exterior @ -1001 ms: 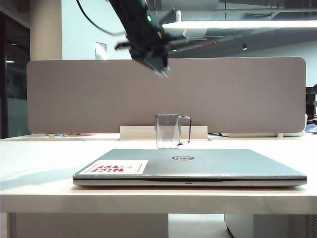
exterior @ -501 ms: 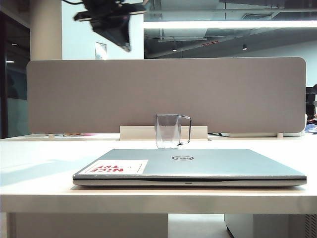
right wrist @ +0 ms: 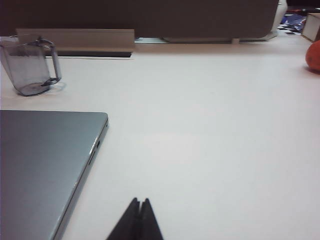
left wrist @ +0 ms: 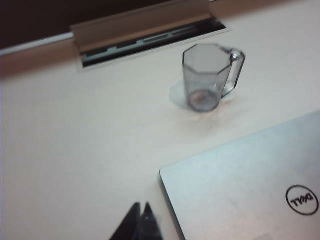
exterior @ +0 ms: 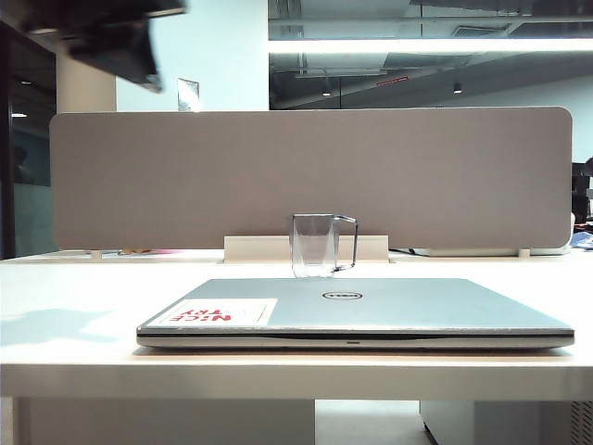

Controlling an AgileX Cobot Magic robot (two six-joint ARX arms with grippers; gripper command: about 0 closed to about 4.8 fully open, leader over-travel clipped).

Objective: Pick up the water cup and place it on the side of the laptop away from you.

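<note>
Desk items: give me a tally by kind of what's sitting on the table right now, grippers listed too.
Water cup: 1
Laptop: 1
Orange object at the table's edge, right wrist view only: 1
Grippers, both shut and empty: 2, left gripper, right gripper
Total: 3 items, 2 grippers

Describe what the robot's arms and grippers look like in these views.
Left gripper and right gripper: thin black fingers tapering to pointed tips. In the exterior view the left arm is a dark, blurred, blocky shape; no markings or cables can be made out.
</note>
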